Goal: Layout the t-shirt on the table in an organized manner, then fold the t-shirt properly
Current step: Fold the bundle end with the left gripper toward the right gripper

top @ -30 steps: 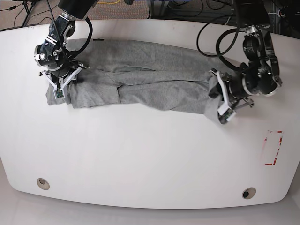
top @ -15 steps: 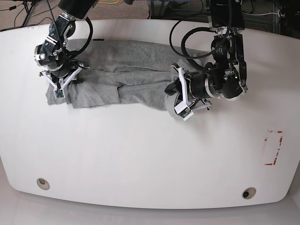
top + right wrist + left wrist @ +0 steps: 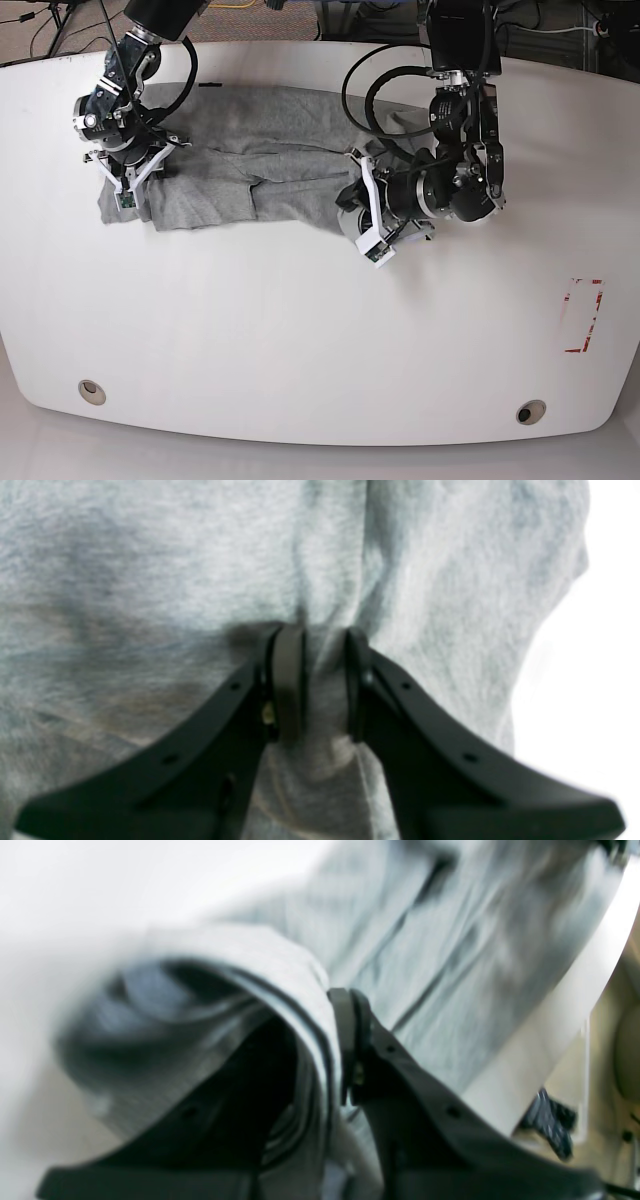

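Carrying its clamped hem leftward, the left gripper should lay the light heather-grey cotton t-shirt edge-to-edge while the right gripper, also clamped, anchors fabric.

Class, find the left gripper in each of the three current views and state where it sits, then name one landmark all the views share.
Base: left gripper just right of centre, shut on the t-shirt edge it has carried over.
Left wrist: bottom centre, left gripper pinching a rolled fold of grey fabric.
Right wrist: not in it; the right gripper there pinches cloth too.
Shared landmark: the grey t-shirt on the white table.
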Controlling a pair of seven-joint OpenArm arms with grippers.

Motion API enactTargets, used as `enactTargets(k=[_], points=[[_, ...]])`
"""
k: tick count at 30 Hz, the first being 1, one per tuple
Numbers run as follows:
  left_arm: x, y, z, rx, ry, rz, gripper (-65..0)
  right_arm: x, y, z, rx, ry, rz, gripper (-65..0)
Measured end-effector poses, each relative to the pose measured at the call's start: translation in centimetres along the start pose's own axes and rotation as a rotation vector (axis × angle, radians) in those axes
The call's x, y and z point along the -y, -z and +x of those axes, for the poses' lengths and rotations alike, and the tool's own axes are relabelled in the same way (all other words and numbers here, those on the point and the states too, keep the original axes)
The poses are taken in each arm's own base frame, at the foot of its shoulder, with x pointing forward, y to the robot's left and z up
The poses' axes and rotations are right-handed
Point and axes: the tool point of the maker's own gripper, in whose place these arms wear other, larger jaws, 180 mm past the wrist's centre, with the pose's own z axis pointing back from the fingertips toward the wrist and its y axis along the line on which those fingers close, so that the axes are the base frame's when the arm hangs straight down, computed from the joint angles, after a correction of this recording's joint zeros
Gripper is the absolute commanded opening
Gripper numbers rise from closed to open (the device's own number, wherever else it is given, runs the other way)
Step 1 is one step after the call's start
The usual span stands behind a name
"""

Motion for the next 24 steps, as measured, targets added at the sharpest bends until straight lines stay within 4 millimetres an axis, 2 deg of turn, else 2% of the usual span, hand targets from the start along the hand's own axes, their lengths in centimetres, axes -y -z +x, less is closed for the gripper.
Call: enactTargets(k=[9, 12, 18, 21, 24], points=[[1.9, 1.0, 0.5, -0.014, 0.04, -0.04, -59.4, 0.0, 0.0, 0.0, 0.0, 0.0, 0.0, -52.6], [2.2, 1.1, 0.8, -0.008, 0.044, -0.047, -54.2, 0.0, 0.0, 0.0, 0.0, 0.0, 0.0, -52.6], [3.3, 1.6, 0.9, -0.023, 0.084, -0.071, -38.5, 0.0, 0.0, 0.0, 0.0, 0.0, 0.0, -52.6], [3.9, 1.8, 1.1, -0.02, 0.096, -0.086, -34.3, 0.0, 0.0, 0.0, 0.0, 0.0, 0.0, -52.6], [4.0, 1.2, 1.8, -0.016, 0.116, -0.089, -32.8, 0.0, 0.0, 0.0, 0.001, 0.0, 0.0, -52.6]])
